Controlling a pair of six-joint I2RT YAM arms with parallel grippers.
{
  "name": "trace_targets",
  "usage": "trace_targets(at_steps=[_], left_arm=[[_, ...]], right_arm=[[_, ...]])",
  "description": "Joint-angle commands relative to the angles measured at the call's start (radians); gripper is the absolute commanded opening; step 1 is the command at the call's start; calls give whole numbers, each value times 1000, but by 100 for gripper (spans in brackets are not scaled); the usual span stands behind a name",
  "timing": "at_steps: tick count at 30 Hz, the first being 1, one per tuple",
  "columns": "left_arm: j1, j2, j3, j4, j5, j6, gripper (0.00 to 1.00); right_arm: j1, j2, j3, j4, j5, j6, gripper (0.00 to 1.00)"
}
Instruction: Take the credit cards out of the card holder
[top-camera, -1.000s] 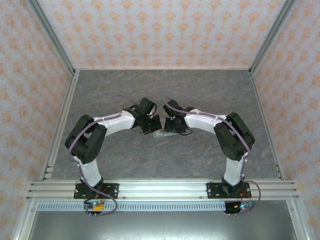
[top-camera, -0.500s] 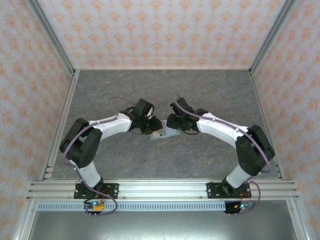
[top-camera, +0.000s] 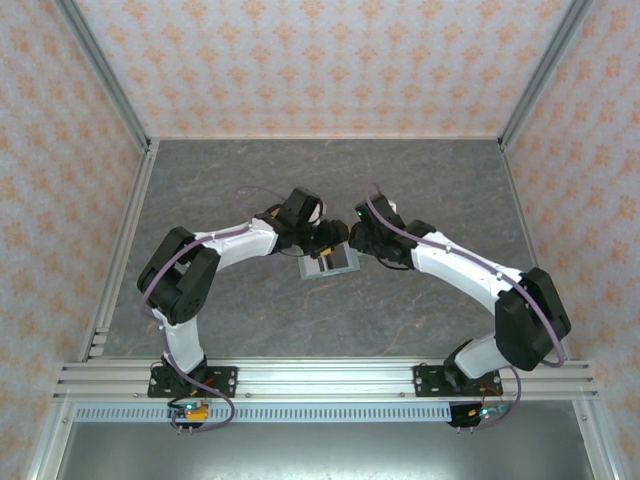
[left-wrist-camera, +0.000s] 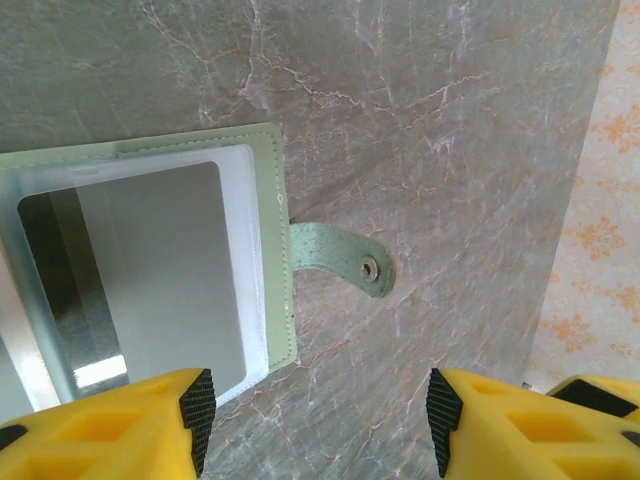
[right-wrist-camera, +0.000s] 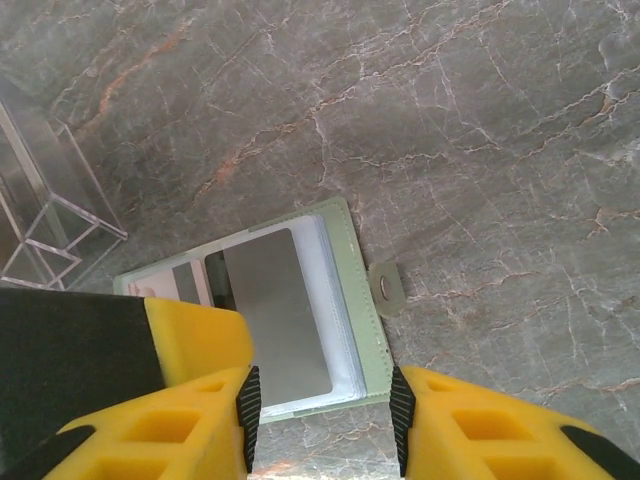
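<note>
Where the left arm reaches: left gripper is held above the table, fingers spread, nothing between them.
Card holder: laid open on the table between both grippers, clear sleeve turned upward.
Side tab: curling up off the table beside the green panel.
Right gripper: poised over the holder's near edge, which is framed by its fingers; it is not clamped.

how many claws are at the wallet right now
2. The left claw hangs open by the wallet's tab; the right claw hangs open over the wallet's edge. None seem hidden.
</note>
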Motion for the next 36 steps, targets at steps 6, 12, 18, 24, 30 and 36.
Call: trace_targets(at_steps=[6, 12, 18, 24, 30, 36], left_arm=[[25, -43, -18, -95, -123, 10, 51], [46, -56, -74, -89, -120, 6, 43], [46, -41, -90, -62, -111, 1, 41], [45, -16, -94, -33, -81, 0, 37], [46, 0, -95, -12, -61, 5, 33], [46, 25, -103, -1, -53, 7, 31]], right_arm=[[0, 75, 65, -14, -95, -32, 35], [-1, 199, 124, -25, -149, -38, 30], [-1, 301, 141, -20, -177, -28, 29], [-1, 351, 142, -25, -143, -21, 30], [-1, 384, 148, -16, -162, -23, 30], [-1, 403, 150, -17, -171, -24, 28]])
